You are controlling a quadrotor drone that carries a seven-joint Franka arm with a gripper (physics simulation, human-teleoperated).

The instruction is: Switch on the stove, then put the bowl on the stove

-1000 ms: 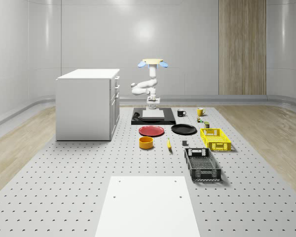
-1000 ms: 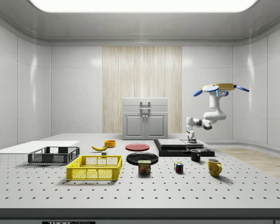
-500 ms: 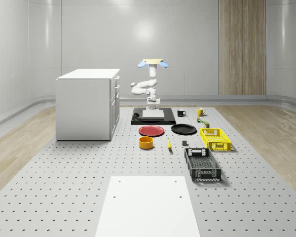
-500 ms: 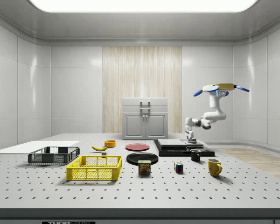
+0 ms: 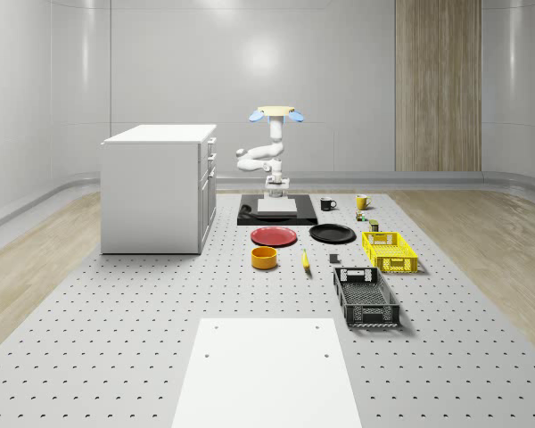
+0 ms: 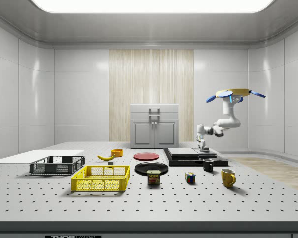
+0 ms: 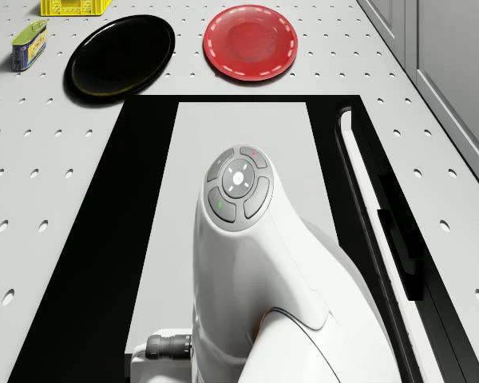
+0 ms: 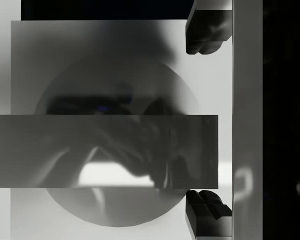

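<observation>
hovering over the far end of the stove [image 5: 277, 212], near the far edge of the surface [image 5: 116, 303], well above it: drone [image 5: 275, 113], rotors level. reaching down from it, the white arm [image 6: 223, 124], bent at the elbow, wrist pointing straight down. just above the pale stove top, the gripper [image 6: 203, 146], close to the plate. seen in the wrist view, fingers [image 8: 206, 30] spread wide apart, one at each side of the grey plate, nothing held between them. resting on the surface between stove and near edge, in front of the red plate [image 5: 274, 235]: orange bowl [image 5: 264, 257], upright, well apart from the gripper. beside the red plate, a black plate [image 5: 332, 234]. just beside the bowl, a banana [image 5: 305, 260].
</observation>
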